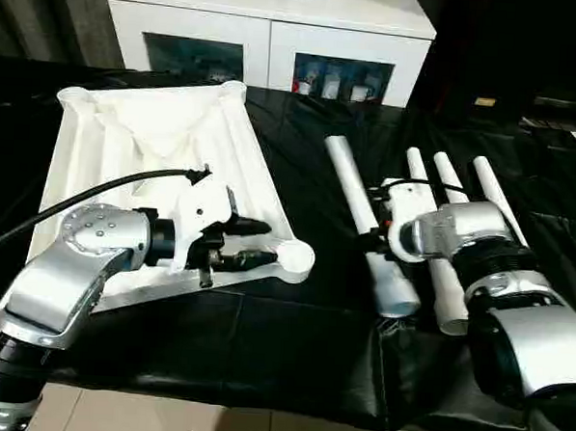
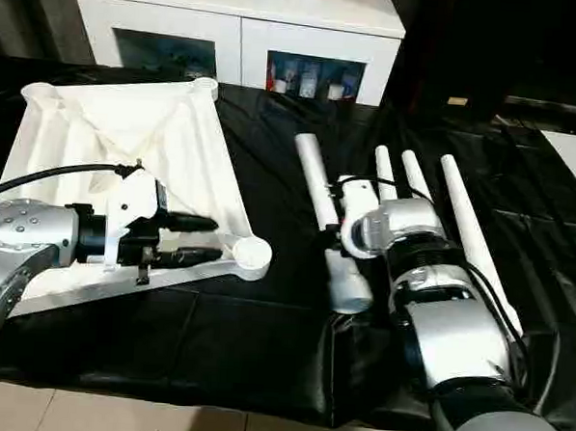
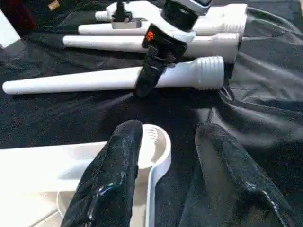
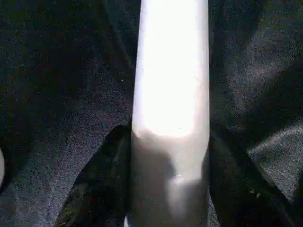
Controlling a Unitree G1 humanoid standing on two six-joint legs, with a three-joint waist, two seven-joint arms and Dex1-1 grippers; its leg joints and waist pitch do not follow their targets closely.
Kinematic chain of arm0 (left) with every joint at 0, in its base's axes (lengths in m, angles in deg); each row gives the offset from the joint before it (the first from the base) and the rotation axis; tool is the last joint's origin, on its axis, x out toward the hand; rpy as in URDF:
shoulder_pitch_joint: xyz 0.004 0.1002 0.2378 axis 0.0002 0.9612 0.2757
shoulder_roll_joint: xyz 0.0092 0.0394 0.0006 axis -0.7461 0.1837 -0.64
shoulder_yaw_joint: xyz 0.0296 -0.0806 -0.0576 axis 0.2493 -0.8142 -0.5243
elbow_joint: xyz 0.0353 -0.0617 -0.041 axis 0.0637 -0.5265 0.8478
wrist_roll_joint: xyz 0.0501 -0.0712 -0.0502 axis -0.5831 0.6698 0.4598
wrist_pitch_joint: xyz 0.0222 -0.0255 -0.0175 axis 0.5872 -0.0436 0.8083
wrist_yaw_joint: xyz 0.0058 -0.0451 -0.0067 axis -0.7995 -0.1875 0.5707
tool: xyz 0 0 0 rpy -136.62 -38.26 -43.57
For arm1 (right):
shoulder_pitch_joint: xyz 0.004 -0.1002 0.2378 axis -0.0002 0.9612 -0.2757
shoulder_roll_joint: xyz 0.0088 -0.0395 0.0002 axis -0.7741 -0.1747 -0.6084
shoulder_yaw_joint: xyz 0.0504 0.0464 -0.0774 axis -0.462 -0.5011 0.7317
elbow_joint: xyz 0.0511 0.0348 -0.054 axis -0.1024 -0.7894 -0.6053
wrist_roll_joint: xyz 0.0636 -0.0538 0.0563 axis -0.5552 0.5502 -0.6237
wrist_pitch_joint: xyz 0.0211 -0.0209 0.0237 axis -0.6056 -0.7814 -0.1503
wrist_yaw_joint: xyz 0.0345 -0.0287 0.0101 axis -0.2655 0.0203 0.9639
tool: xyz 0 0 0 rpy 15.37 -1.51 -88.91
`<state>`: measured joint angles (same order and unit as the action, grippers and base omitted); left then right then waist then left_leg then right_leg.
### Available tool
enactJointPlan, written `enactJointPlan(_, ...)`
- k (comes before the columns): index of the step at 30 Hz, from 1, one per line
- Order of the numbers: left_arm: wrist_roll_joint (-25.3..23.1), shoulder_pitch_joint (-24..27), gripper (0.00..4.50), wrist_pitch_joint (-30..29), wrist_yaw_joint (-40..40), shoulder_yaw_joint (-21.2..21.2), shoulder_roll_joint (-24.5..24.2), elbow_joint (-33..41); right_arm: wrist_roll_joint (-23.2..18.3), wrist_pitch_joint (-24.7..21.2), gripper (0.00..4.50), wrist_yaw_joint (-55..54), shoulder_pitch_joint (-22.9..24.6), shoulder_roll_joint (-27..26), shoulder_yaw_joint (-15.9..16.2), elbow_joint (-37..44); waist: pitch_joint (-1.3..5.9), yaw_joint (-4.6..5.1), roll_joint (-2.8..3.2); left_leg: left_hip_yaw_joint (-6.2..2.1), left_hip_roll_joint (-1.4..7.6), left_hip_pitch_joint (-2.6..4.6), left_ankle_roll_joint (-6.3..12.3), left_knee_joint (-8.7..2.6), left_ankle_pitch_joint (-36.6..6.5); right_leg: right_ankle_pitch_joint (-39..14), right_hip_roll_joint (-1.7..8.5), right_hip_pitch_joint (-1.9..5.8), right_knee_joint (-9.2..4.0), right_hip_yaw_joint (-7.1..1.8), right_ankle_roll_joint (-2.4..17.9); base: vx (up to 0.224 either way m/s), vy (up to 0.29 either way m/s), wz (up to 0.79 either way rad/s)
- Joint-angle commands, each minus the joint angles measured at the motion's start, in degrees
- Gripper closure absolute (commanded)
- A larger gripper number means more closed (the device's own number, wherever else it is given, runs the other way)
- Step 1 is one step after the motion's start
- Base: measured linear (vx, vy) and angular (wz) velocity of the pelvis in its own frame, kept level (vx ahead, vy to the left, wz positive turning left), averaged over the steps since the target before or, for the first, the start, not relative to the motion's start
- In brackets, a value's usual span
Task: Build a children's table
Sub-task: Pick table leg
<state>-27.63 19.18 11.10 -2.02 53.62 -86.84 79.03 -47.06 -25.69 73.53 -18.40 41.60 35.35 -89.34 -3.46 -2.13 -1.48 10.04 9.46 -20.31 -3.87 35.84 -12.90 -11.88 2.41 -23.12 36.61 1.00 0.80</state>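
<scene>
The white tabletop (image 1: 157, 131) lies underside up on the black cloth at the left, ribs showing. My left gripper (image 1: 270, 244) is open at its near right corner socket (image 1: 293, 259). One finger is over the socket (image 3: 158, 142) and the other over the cloth, with the rim between them. Several white tapered legs lie side by side at the right. My right gripper (image 1: 372, 232) is shut on the leftmost leg (image 1: 352, 185). Its black fingers (image 4: 102, 184) press both sides of the leg (image 4: 170, 85).
A black cloth (image 1: 262, 340) covers the work surface, its front edge hanging over pale floor tiles. A white cabinet (image 1: 269, 31) with dark glass doors stands behind. The other legs (image 1: 454, 181) lie close to my right forearm.
</scene>
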Motion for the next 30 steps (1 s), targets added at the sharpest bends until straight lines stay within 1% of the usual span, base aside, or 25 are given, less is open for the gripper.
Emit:
enactJointPlan(1, -1.2, -0.47, 2.34, 0.56, -2.26, -0.24, 0.46, 0.59, -1.21, -1.23, 2.65, -0.79, 0.59, 1.29, -1.89, 1.86, 3.89, -0.07, 0.73, -0.53, 3.19, 0.05, -0.93, -4.12, -3.02, 0.38, 4.68, 3.29, -3.15, -2.48, 16.88, 0.0, 0.0, 0.0)
enactJointPlan(3, -1.27, -0.52, 2.34, 0.59, -3.22, -0.71, 0.89, 0.32, -1.74, -1.86, 2.67, -0.56, 0.85, 1.59, -2.53, 2.88, 3.96, -0.19, 0.78, -0.54, 3.14, 0.07, -0.76, -4.07, -2.75, 0.61, 4.73, 3.35, -3.12, -2.49, 16.95, 0.0, 0.0, 0.0)
enactJointPlan(5, -1.51, -0.66, 2.34, 0.87, -4.85, -1.48, 1.76, -0.25, -2.48, -2.62, 2.7, -0.51, 1.23, 1.92, -3.63, 4.71, 3.93, -0.22, 0.66, -0.51, 3.15, 0.0, -0.49, -4.05, -2.06, 1.56, 4.65, 3.41, -3.1, -2.49, 16.91, 0.0, 0.0, 0.0)
enactJointPlan(7, -2.19, -0.87, 2.34, 1.26, -7.81, -2.56, 3.16, -1.06, -3.44, -3.62, 2.7, 0.48, 2.17, 2.39, -4.53, 8.79, 4.04, -0.27, 0.49, -0.55, 3.09, -0.04, -0.06, -3.95, -1.55, 2.39, 4.62, 3.6, -3.1, -2.52, 16.75, 0.0, 0.0, 0.0)
enactJointPlan(8, -2.78, -1.82, 2.34, 0.97, -11.71, -3.88, 5.29, -2.52, -5.56, -3.41, 2.7, 1.73, 3.9, 2.49, -6.25, 14.76, 4.09, -0.25, 0.3, -0.6, 3.11, -0.06, 0.17, -4.0, -1.2, 2.53, 4.68, 3.62, -3.08, -2.5, 16.7, 0.0, 0.0, 0.0)
enactJointPlan(9, -2.8, -2.13, 2.34, 0.84, -12.89, -4.34, 6.04, -2.93, -6.0, -3.0, 2.7, 2.18, 4.51, 2.49, -6.46, 16.47, 4.04, -0.38, 0.24, -0.55, 3.11, -0.03, 0.45, -3.93, -0.95, 3.31, 4.68, 3.65, -3.11, -2.6, 16.29, 0.0, 0.0, 0.0)
enactJointPlan(10, -1.6, -3.99, 2.34, -1.41, -18.65, -7.01, 10.28, -4.72, -9.26, 1.19, 2.7, 4.19, 8.56, 1.55, -8.82, 26.35, 4.06, -0.57, -0.06, -0.5, 3.09, -0.04, 0.98, -3.94, -0.76, 4.01, 4.72, 3.81, -3.21, -2.67, 15.73, 0.0, 0.0, 0.0)
enactJointPlan(11, -1.14, -4.36, 2.34, -2.05, -19.66, -7.56, 11.15, -4.94, -9.99, 2.18, 2.7, 4.65, 9.52, 1.28, -9.32, 28.46, 4.06, -0.57, -0.06, -0.5, 3.09, -0.04, 0.98, -3.94, -0.76, 4.01, 4.72, 3.81, -3.21, -2.67, 15.73, 0.0, 0.0, 0.0)
enactJointPlan(12, 1.1, -5.25, 2.17, -4.18, -21.35, -9.04, 13.45, -4.93, -11.37, 4.55, 2.7, 6.56, 12.07, 0.98, -9.55, 33.55, 4.24, -0.81, -0.11, -0.61, 3.26, 0.17, 1.26, -3.84, -0.4, 4.73, 4.93, 3.75, -3.08, -2.71, 15.92, 0.0, 0.0, 0.0)
enactJointPlan(13, 4.31, -5.94, 2.06, -6.68, -22.27, -10.49, 15.64, -4.21, -12.34, 6.16, 2.7, 8.48, 14.36, 1.07, -9.16, 37.8, 4.22, -1.13, -0.34, -0.49, 3.26, 0.09, 1.65, -3.84, 0.16, 5.74, 5.0, 3.89, -2.93, -2.73, 16.25, 0.0, 0.0, 0.0)
enactJointPlan(14, 5.56, -6.15, 1.96, -7.58, -22.51, -11.0, 16.4, -3.85, -12.59, 6.59, 2.7, 9.21, 15.15, 1.19, -8.87, 39.24, 4.16, -1.33, -0.37, -0.59, 3.36, 0.09, 2.05, -3.91, 0.12, 5.63, 5.15, 3.85, -3.11, -2.73, 16.59, 0.0, 0.0, 0.0)
enactJointPlan(15, 11.83, -6.9, 1.88, -11.21, -23.12, -13.02, 19.54, -2.17, -15.19, 5.75, 2.7, 12.36, 17.34, 1.58, -9.35, 43.03, 4.12, -1.22, -0.82, -0.53, 3.09, -0.13, 2.55, -3.98, 0.25, 4.65, 4.9, 3.89, -3.15, -2.63, 16.89, 0.0, 0.0, 0.0)
enactJointPlan(16, 16.23, -7.46, 1.88, -13.36, -23.5, -14.08, 21.67, -0.91, -17.85, 4.66, 2.7, 14.97, 18.8, 1.79, -10.47, 45.37, 4.04, -1.56, -0.92, -0.36, 3.07, -0.06, 2.66, -3.74, -0.18, 4.59, 5.03, 4.01, -3.1, -2.85, 17.8, 0.0, 0.0, 0.0)
enactJointPlan(17, 19.63, -8.05, 1.79, -14.9, -23.87, -14.8, 23.52, -0.09, -20.52, 3.09, 2.71, 17.13, 20.0, 1.8, -11.81, 47.57, 3.97, -1.75, -0.88, -0.47, 3.14, -0.19, 2.97, -3.81, -0.42, 4.03, 5.14, 4.05, -3.27, -2.84, 18.03, 0.0, 0.0, 0.0)
enactJointPlan(18, 22.41, -8.61, 1.69, -15.99, -23.89, -15.14, 24.9, 0.44, -23.35, 1.34, 2.71, 19.27, 21.0, 1.73, -13.07, 49.66, 3.98, -1.8, -0.96, -0.41, 3.13, -0.08, 3.52, -3.81, -0.69, 2.94, 4.92, 3.78, -3.4, -2.75, 18.11, 0.0, 0.0, 0.0)
enactJointPlan(19, 23.82, -9.14, 1.54, -16.36, -23.91, -15.18, 25.8, 0.49, -25.48, 0.32, 2.71, 20.76, 21.57, 1.47, -14.04, 51.06, 3.95, -1.82, -0.9, -0.42, 3.08, -0.04, 3.66, -3.76, -0.79, 2.56, 4.82, 3.78, -3.37, -2.73, 18.13, 0.0, 0.0, 0.0)
enactJointPlan(20, 25.12, -9.9, 1.54, -17.13, -24.44, -15.57, 27.08, 0.4, -27.38, -0.83, 2.71, 21.6, 22.18, 1.13, -14.92, 52.51, 3.8, -1.79, -1.1, -0.47, 3.07, -0.1, 4.44, -3.85, -0.95, 1.04, 4.64, 3.65, -3.64, -2.63, 17.63, 0.0, 0.0, 0.0)
enactJointPlan(21, 26.08, -10.64, 1.5, -17.87, -24.58, -15.82, 28.06, 0.28, -28.56, -1.19, 2.71, 22.4, 22.61, 0.9, -15.23, 53.5, 3.84, -1.8, -1.26, -0.55, 3.15, -0.01, 4.55, -3.87, -1.02, 0.0, 4.72, 3.57, -3.73, -2.52, 17.29, 0.0, 0.0, 0.0)
enactJointPlan(22, 27.49, -11.77, 1.43, -19.62, -24.73, -16.39, 29.41, 0.5, -30.97, -1.62, 2.71, 23.49, 23.46, 0.5, -15.49, 55.63, 3.69, -1.77, -1.42, -0.48, 3.08, 0.01, 4.44, -3.84, -1.41, -2.04, 4.82, 3.6, -3.99, -2.59, 16.56, 0.0, 0.0, 0.0)
enactJointPlan(23, 28.19, -12.32, 1.19, -20.12, -24.63, -16.61, 29.85, 0.5, -31.82, -1.77, 2.71, 23.82, 23.69, 0.36, -15.6, 56.3, 3.62, -1.82, -1.37, -0.58, 3.1, -0.03, 4.36, -3.84, -1.6, -3.04, 4.9, 3.59, -4.1, -2.59, 16.2, 0.0, 0.0, 0.0)
enactJointPlan(25, 29.36, -13.5, 1.08, -21.05, -25.09, -17.28, 30.45, 0.39, -33.49, -2.4, 2.71, 24.27, 24.3, 0.45, -15.48, 57.9, 3.47, -1.62, -1.51, -0.64, 2.99, -0.11, 3.93, -3.97, -2.09, -6.29, 4.9, 3.53, -4.48, -2.55, 14.88, 0.0, 0.0, 0.0)
enactJointPlan(26, 29.67, -14.11, 1.08, -21.33, -25.27, -17.48, 30.63, 0.18, -34.16, -2.56, 2.71, 24.54, 24.58, 0.5, -15.35, 58.71, 3.44, -1.45, -1.58, -0.73, 2.97, -0.09, 3.33, -3.98, -2.1, -8.12, 4.87, 3.46, -4.64, -2.53, 13.76, 0.0, 0.0, 0.0)
enactJointPlan(27, 31.24, -14.68, 0.91, -22.28, -26.29, -17.82, 30.6, 0.24, -35.24, -3.29, 2.71, 24.86, 25.15, 0.69, -15.3, 60.15, 3.4, -1.4, -1.63, -0.73, 2.93, -0.13, 3.19, -3.98, -2.2, -8.67, 4.84, 3.47, -4.7, -2.53, 13.44, 0.0, 0.0, 0.0)
enactJointPlan(28, 31.36, -14.74, 0.76, -22.33, -26.37, -17.84, 30.57, 0.21, -35.32, -3.38, 2.71, 24.91, 25.2, 0.71, -15.27, 60.27, 3.39, -1.47, -1.7, -0.73, 2.84, -0.09, 3.01, -3.95, -2.2, -9.35, 4.76, 3.47, -4.74, -2.57, 12.79, 0.0, 0.0, 0.0)
enactJointPlan(30, 32.24, -15.18, 0.67, -22.86, -27.09, -18.0, 30.41, 0.03, -36.04, -4.22, 2.71, 25.19, 25.65, 0.98, -15.0, 61.35, 3.44, -1.42, -1.67, -0.8, 2.86, -0.09, 2.89, -4.0, -1.6, -9.45, 4.73, 3.37, -4.77, -2.49, 12.3, 0.0, 0.0, 0.0)
